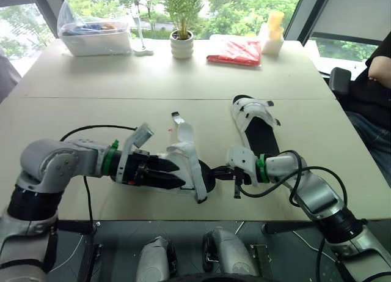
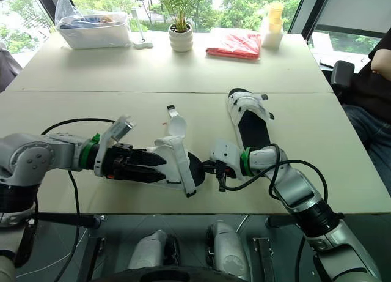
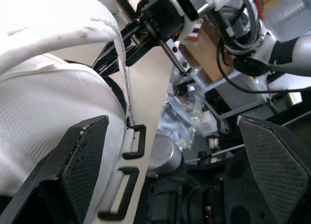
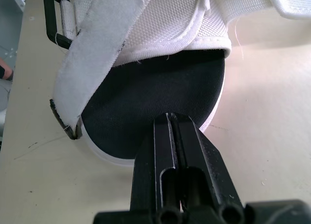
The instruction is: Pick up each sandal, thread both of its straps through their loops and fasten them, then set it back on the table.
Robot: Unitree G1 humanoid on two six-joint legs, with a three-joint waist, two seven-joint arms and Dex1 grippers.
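Here's the long pale beige bench point(image 1: 122, 117), two tops butted together and running back to the window. At the right end a person in a dark top point(image 1: 376, 80) sits close to its corner.

At the far left corner stands a clear plastic tub point(image 1: 98, 40) with a bag bulging out of it.

Now the footwear. One white-strapped sandal with a black footbed point(image 1: 261, 135) lies flat on the right half of the bench, well behind the arms. The other white-and-black sandal point(image 1: 190, 159) sits near the front edge, right between the two arms.

The left hand point(image 1: 176, 175) comes in from the left, its black fingers point(image 3: 82, 161) spread apart, both held above the white upper. The right hand point(image 1: 217, 173) comes in from the other side, fingers pressed together with nothing between them, tips on the rounded end of that black footbed.

At the back, a flat red packet point(image 1: 234, 51) lies just beside a yellow-and-white container point(image 1: 272, 34), and a small palm in a ribbed white pot point(image 1: 181, 44) stands mid-bench.

One loose white strap point(image 1: 182, 128) trails away across the bench. Two small black plastic loops point(image 3: 137, 141) hang empty at the sandal's side.
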